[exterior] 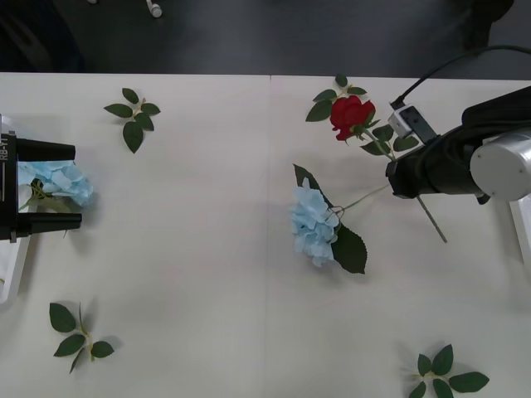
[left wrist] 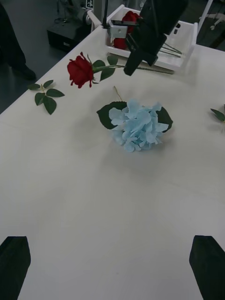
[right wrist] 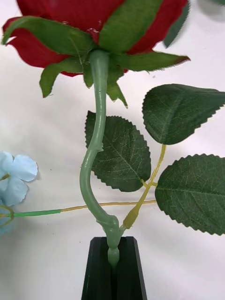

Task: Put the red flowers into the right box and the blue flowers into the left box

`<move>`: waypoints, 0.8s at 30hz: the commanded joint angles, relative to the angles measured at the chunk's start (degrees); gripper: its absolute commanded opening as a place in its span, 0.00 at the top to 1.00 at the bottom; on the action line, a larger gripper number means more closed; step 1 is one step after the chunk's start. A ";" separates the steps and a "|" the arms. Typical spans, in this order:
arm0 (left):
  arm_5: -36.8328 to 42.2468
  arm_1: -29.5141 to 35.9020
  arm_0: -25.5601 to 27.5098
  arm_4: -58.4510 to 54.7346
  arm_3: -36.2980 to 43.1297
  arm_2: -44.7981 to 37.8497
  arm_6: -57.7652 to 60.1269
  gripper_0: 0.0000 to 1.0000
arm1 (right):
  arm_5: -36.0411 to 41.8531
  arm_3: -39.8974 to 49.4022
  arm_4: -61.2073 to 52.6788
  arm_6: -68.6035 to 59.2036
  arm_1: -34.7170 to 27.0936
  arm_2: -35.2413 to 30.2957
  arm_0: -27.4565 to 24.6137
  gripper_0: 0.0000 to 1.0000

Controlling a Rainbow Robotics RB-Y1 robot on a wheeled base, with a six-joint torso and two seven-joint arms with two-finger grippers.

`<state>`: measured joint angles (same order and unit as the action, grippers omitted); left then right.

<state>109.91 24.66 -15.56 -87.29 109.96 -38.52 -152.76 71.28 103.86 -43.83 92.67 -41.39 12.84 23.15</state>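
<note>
A red flower (exterior: 350, 114) is held up over the far right of the table, its stem running back under my right arm. My right gripper (exterior: 400, 178) is shut on that stem (right wrist: 96, 140), low down near the leaves, and its black fingers (right wrist: 96, 272) are pressed together. A blue flower (exterior: 315, 224) lies in the middle of the table (left wrist: 138, 124), just left of the held stem. My left gripper (exterior: 78, 186) hangs open at the left edge over another blue flower (exterior: 58, 181), next to the left box (exterior: 10, 278). The right box (left wrist: 185, 44) holds red flowers (left wrist: 129, 18).
Loose green leaf sprigs lie at the far left (exterior: 133, 116), near left (exterior: 75, 336) and near right (exterior: 444, 373). A rim of the right box (exterior: 523, 224) shows at the right edge. The table's far edge borders dark floor.
</note>
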 commanded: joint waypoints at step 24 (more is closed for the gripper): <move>0.09 1.71 0.62 0.19 1.67 0.82 -1.23 0.00 | 19.78 4.34 -19.27 -7.77 -23.30 -24.44 1.72 1.00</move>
<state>109.90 24.66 -15.54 -87.27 109.97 -38.51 -152.76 91.35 108.75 -62.57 86.54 -63.63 -10.32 23.18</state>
